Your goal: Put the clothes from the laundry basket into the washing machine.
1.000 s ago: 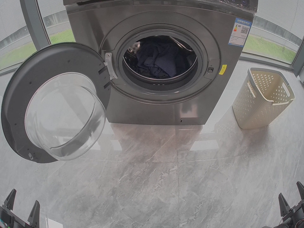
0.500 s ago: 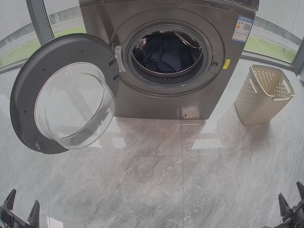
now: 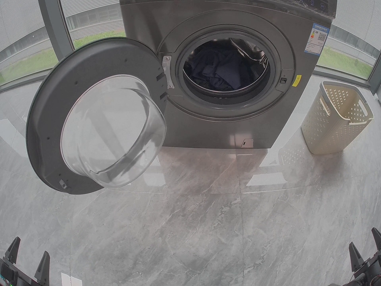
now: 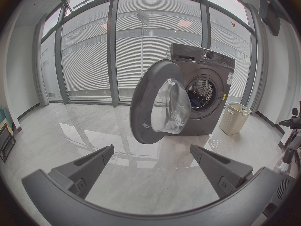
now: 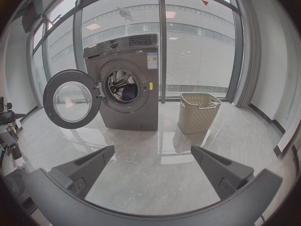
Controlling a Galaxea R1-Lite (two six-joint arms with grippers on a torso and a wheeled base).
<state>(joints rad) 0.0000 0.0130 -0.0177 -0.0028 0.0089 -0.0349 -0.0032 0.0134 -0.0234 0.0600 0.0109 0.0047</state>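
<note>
Lying in the washing machine are dark clothes; door open, laundry basket beside it; left gripper and right gripper gape wide, empty.

Grey marbled floor, glossy, laid in large slabs. Standing on it at the far side: a grey washing machine, door swung open to the left. Near its right side, not touching, a cream laundry basket, upright.
</note>
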